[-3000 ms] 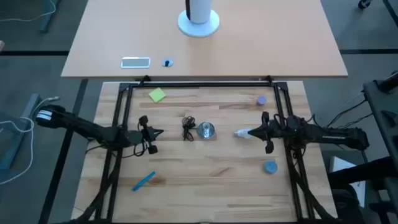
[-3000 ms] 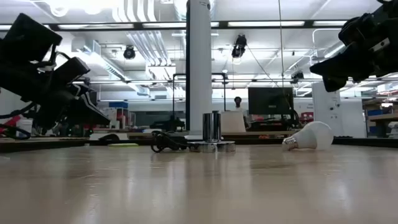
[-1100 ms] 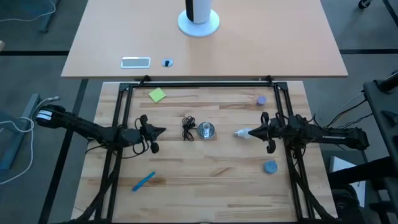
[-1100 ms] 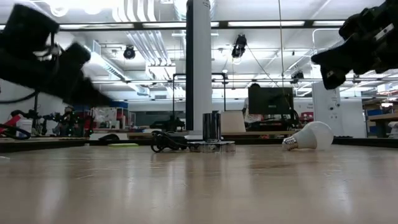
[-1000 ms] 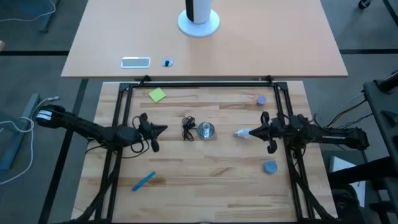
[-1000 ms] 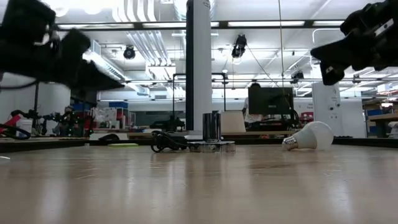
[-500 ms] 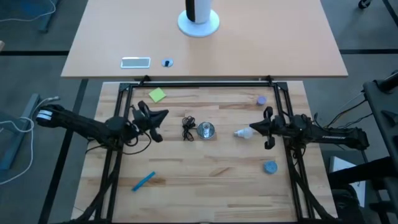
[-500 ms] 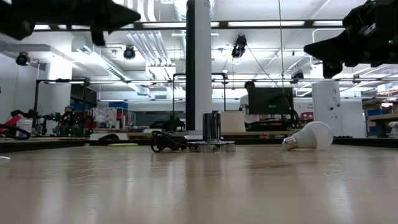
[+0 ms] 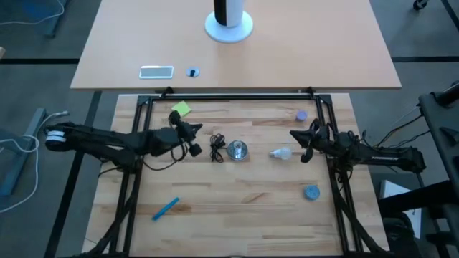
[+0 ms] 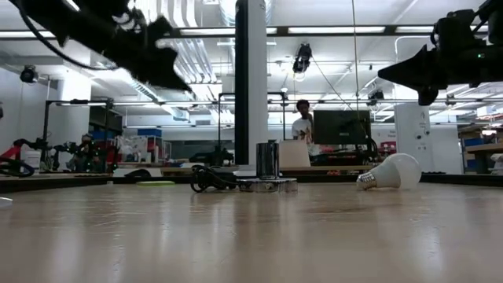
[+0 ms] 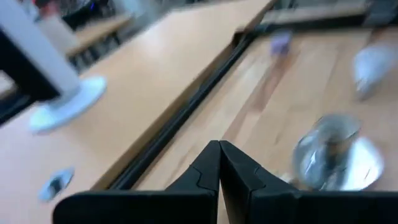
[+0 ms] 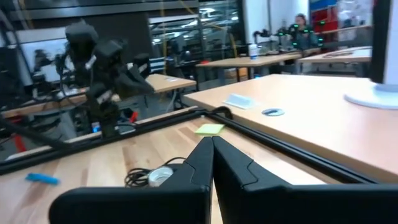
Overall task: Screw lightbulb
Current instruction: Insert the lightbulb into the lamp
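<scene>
White bulb (image 9: 280, 153) lies on its side on the bench (image 9: 237, 208), untouched, silver base pointing toward the socket (image 9: 237, 150) that stands just to its left at mid-bench. Between them is bare wood; they sit near each other but clearly apart. In the low view the bulb (image 10: 393, 172) rests flat, with the socket (image 10: 268, 170) upright beside its black cord (image 10: 206, 179).

Right gripper (image 9: 301, 146) hangs above the bench just beside the bulb's round end, fingers pressed together, holding nothing. Its wrist view shows the two dark fingers (image 12: 224, 168) meeting at a point. Left gripper (image 9: 191, 139) is raised on the far side of the socket, near the cord (image 9: 216, 149), and its fingers (image 11: 233, 174) are together too, empty.

So nothing is grasped yet, by my reading. Risks from here: with the fingers together, a descent would shove the bulb and set it rolling, since a pear shape on smooth wood will not stay put. A pinch on the slick glass too near the round end could squirt it out. The socket looks light and unanchored; if the left arm does not steady it, it may spin or tip when the thread bites. The cord could also snag a finger.

A blue cap (image 9: 311, 192) and a yellow note (image 9: 181, 109) sit well clear.
</scene>
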Tool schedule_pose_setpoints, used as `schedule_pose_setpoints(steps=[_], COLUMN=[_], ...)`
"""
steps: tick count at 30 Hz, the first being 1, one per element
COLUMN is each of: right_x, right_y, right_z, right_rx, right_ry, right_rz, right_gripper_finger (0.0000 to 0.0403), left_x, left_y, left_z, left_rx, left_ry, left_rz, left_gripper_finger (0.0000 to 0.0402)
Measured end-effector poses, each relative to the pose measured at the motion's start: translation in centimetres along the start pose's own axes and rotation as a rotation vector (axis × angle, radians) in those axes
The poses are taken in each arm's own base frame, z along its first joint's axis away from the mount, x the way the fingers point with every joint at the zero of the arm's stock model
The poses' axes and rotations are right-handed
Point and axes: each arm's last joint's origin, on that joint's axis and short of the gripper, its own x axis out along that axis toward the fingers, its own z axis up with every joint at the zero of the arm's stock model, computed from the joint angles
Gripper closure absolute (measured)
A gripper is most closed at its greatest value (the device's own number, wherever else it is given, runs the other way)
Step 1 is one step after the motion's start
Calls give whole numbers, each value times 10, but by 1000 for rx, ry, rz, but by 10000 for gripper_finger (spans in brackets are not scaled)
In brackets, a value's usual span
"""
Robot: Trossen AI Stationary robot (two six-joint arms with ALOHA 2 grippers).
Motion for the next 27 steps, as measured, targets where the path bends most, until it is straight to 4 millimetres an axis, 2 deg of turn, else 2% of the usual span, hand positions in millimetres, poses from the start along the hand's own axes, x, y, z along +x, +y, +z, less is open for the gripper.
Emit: schedule_pose_setpoints(steps=[6,12,17,20,27], right_x=[0,0,1,3,10], right_y=[-1,-4,-4,-4,-5], right_z=[0,0,-1,-4,-19], right_rx=[37,105,158,178,300], right_ry=[-4,-18,-15,16,126], right_rz=[-44,-123,-147,-160,-235], right_gripper_finger=[402,402,402,402,403], left_x=[26,49,63,73,93], left_y=[30,58,67,67,67], left_z=[-27,-72,-94,-95,-72], left_rx=[7,-42,-46,-11,-26], left_ry=[168,338,412,435,369], left_rz=[-8,-114,-165,-176,-272], left_gripper_finger=[401,401,401,401,401])
